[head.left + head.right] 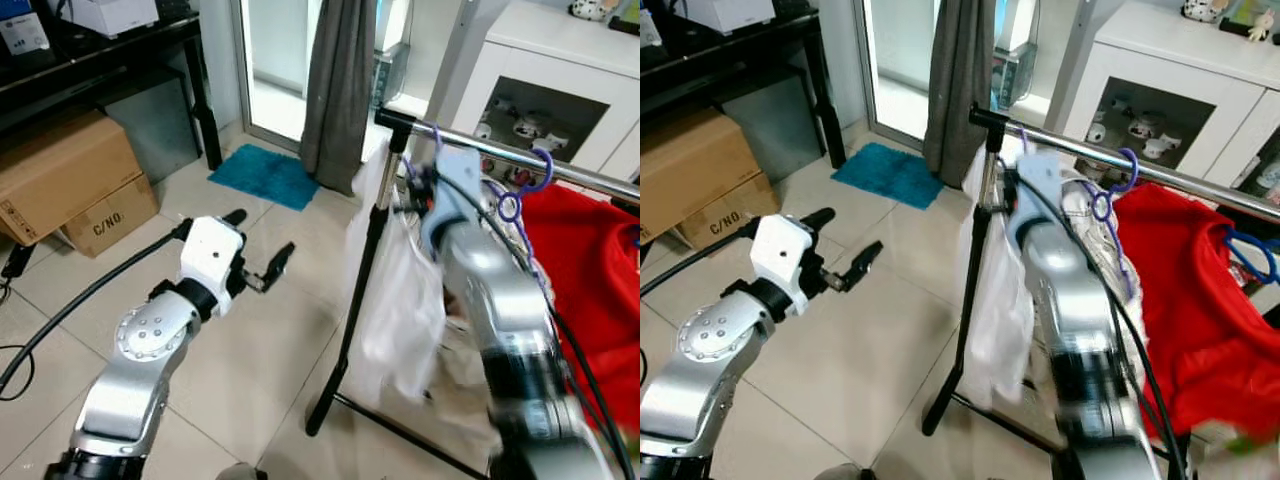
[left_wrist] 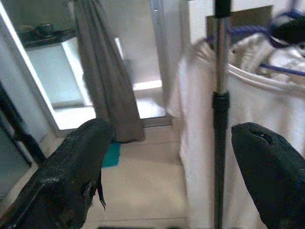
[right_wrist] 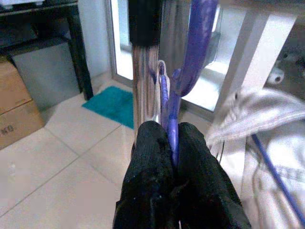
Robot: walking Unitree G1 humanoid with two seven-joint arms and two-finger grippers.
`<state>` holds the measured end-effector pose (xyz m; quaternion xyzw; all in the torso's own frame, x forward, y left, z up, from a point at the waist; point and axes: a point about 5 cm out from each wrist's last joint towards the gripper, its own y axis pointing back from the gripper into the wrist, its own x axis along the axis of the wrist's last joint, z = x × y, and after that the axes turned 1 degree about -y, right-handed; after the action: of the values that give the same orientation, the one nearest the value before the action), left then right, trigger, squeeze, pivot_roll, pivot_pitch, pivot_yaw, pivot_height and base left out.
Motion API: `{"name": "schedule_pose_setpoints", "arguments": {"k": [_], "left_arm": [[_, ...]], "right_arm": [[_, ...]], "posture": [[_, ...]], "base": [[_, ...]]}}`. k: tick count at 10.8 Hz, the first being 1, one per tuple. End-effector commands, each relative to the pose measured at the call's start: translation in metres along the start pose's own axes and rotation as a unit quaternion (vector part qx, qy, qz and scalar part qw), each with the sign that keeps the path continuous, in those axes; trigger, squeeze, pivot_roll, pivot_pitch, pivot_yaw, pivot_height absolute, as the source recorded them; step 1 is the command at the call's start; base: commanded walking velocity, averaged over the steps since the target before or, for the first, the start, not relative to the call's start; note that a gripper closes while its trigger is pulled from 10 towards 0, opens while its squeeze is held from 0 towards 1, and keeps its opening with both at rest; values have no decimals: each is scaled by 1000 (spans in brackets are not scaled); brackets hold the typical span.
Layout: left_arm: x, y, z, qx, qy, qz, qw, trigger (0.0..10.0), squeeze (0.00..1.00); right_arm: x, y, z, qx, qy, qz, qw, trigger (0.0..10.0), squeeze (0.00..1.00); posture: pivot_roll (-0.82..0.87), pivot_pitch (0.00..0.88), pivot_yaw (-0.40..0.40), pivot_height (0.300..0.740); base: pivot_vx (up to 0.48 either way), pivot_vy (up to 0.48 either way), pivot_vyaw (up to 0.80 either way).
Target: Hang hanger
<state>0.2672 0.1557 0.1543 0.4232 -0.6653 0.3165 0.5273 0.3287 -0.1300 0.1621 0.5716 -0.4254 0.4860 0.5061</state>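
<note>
Your right gripper is clamped on the purple hanger: in the right wrist view its two black fingers press together with the hanger's thin purple wire pinched between them. From that pinch the wire runs up into a thicker curved hook that rises beside the chrome rail, close against it; whether the hook touches the rail you cannot tell from here. In the head views your right arm reaches up to the near end of the rail, by the black joint where the rail meets the upright post, and the arm itself is blurred.

A white garment hangs below that end of the rail, just beside the post and partly behind your arm. Further along the rail a second purple hanger hook loops over the bar, and beyond it hangs a red garment.

Your left gripper is held out over the tiled floor, well apart from the rack, its fingers spread wide with nothing between them. In the left wrist view the post and the white garment stand ahead of it.

Behind the rack are a grey curtain, a teal mat and a white cabinet; cardboard boxes sit on your left.
</note>
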Motion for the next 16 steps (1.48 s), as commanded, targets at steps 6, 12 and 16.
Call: {"name": "schedule_pose_setpoints", "arguments": {"k": [6,12,16], "left_arm": [[-1,0,3,21,25,-4,999,10000,0],[-3,-3,8,0,25,-7,1000,10000,0],[-2,-3,8,-2,26,-6,1000,10000,0]], "right_arm": [[-18,36,-3,-4,-10,-3,1000,0,0],[-25,44,-8,8,-45,-1,999,0,0],[-24,42,-12,12,-50,-1,999,0,0]], "posture": [[-55,50,-46,740],[-53,31,-26,740],[-41,8,-28,740]], "base": [[0,0,0],[-40,0,0],[-152,0,0]]}}
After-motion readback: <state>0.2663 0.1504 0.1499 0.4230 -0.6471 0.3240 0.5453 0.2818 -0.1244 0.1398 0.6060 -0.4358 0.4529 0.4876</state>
